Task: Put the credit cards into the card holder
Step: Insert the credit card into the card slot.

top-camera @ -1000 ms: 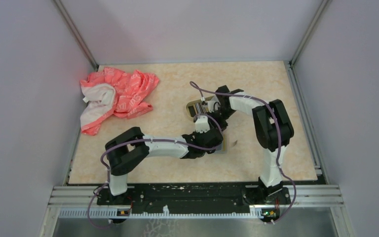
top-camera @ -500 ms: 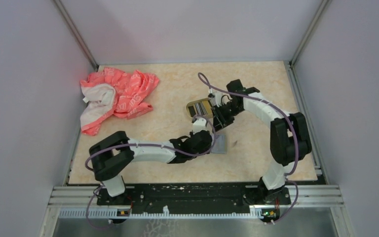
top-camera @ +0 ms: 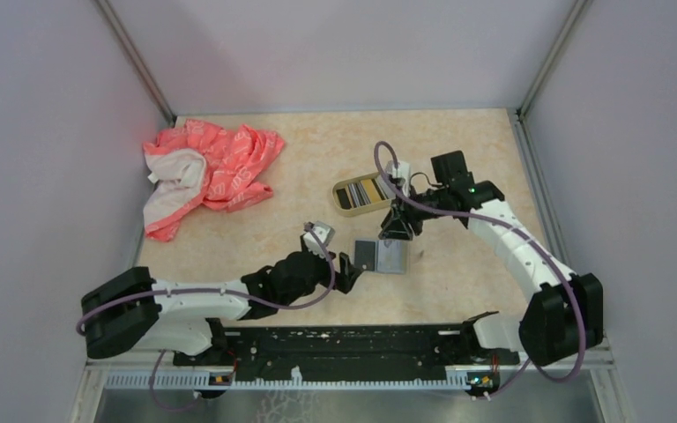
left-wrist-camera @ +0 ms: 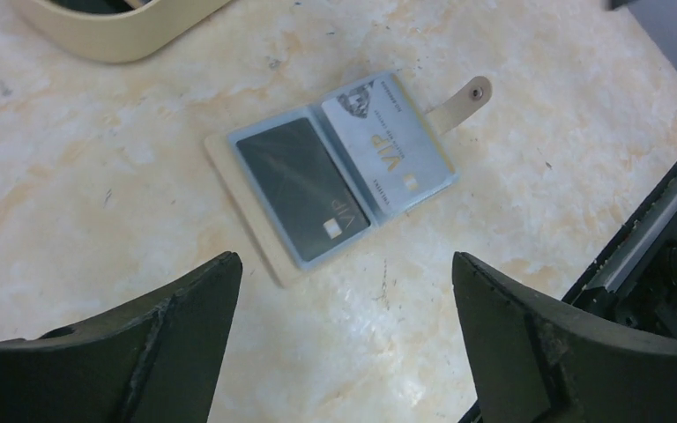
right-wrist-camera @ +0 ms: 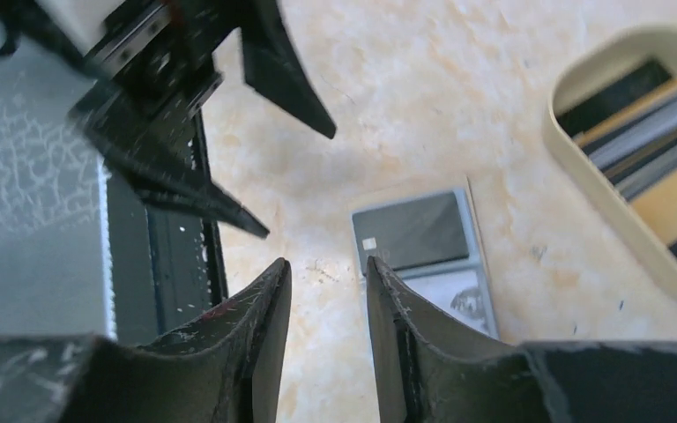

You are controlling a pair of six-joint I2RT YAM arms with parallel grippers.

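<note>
Left gripper (left-wrist-camera: pixel 339 273) hangs wide, empty, just left of the open card wallet (left-wrist-camera: pixel 344 167); the narrow, empty right gripper (right-wrist-camera: pixel 326 264) should probably pinch the tin (left-wrist-camera: pixel 115 40)'s cards (right-wrist-camera: pixel 661 141) edgewise.

On the table (top-camera: pixel 467 150), a crumpled cloth (top-camera: pixel 207 172) lies at the far left, well apart from everything else. Near the middle sits a tin (top-camera: pixel 336 196) with credit cards (top-camera: pixel 366 190) packed side by side inside it. Just in front of the tin and slightly to its right — near it, not touching — an open card holder (top-camera: pixel 382 256) lies flat, its two halves side by side: one card (left-wrist-camera: pixel 301 189) in the left pocket, a second card (left-wrist-camera: pixel 390 141) in the right. A snap tab (left-wrist-camera: pixel 458 101) sticks out from the right half.
</note>
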